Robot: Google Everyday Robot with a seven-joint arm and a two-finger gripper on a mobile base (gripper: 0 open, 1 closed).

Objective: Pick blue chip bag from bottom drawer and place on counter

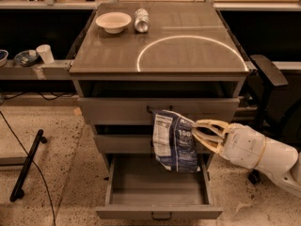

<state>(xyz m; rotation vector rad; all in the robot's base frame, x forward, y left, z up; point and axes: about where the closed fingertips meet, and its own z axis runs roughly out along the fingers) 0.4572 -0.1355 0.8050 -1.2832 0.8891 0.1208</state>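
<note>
Now, the counter (pixel 108 55) offers a wide bare stretch at front and right, inside and around the bright ring of light. Below it, the bottom drawer (pixel 160 213) stands pulled out, and nothing shows inside it. The blue chip bag (pixel 176 142) hangs in the air in front of the 2 upper drawers, just above the open one. The gripper (pixel 196 132) reaches in from the right, its fingers (pixel 207 124) pinching the bag's right edge.

The lift looks best done straight up and outward, so the dangling foil clears the counter's front lip before it swings over the bare patch. It should stay well apart from the white bowl (pixel 113 21) and the silver can (pixel 141 20) at the back.

The bag's long axis runs near vertical. Its white printed panel faces the camera on the left, and its lower end points into the drawer.
</note>
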